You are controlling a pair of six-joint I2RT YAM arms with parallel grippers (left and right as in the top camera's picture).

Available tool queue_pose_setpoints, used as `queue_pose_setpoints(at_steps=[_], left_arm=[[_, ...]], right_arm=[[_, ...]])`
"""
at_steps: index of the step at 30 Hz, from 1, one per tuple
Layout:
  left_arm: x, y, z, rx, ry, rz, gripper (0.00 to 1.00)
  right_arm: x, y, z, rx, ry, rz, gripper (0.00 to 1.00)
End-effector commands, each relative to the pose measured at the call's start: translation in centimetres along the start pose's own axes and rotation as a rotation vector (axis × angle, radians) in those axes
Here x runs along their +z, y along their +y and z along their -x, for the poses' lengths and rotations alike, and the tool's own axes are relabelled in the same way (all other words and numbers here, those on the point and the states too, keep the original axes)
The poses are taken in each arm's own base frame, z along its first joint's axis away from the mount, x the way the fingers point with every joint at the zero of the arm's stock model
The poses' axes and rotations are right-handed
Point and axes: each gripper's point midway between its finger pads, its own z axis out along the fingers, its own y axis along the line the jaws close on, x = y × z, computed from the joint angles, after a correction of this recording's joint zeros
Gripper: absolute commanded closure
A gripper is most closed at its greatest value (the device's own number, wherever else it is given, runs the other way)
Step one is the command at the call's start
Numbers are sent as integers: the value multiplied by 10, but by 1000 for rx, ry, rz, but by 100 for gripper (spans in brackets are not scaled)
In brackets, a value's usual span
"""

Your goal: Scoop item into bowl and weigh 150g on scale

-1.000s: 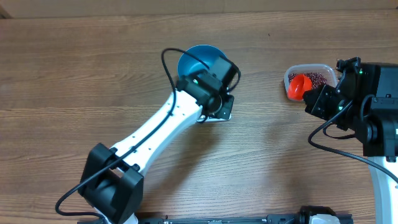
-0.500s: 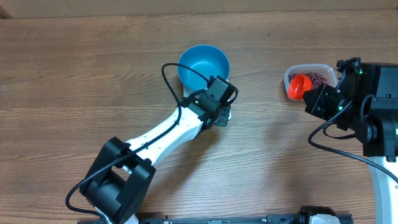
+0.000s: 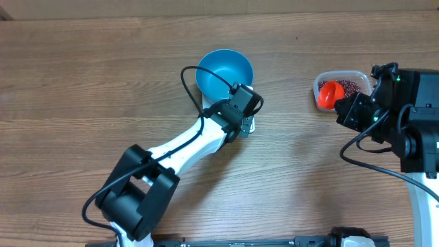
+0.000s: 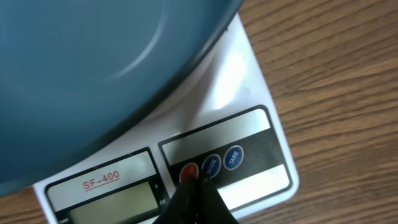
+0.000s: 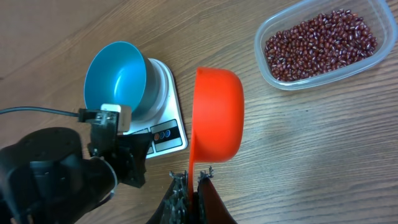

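The white scale [image 4: 245, 74] carries lettering I can make out: "SF-400", red and underlined, on the pale panel just above its display window [image 4: 112, 211], toward seven o'clock in the left wrist view. The round blue buttons [image 4: 233, 157] near five o'clock bear the white words "MODE" and "TARE".

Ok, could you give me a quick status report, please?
Left gripper shut, tip at scale buttons. Right gripper shut on orange scoop. Blue bowl on scale, empty; beans in tub. Nothing blocking.
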Motion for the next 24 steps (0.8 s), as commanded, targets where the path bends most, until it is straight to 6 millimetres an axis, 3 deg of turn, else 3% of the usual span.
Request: queue_pose_setpoints(at_steps=[1, 12, 24], left_arm=[[7, 6, -5, 18, 8, 27, 96], [25, 7, -16, 25, 40, 39, 96], [25, 15, -13, -2, 23, 89, 96]], right_arm=[[-8, 3, 10, -15, -40, 1, 96], [-8, 3, 10, -15, -39, 1, 96], [-8, 3, 10, -15, -40, 1, 96]])
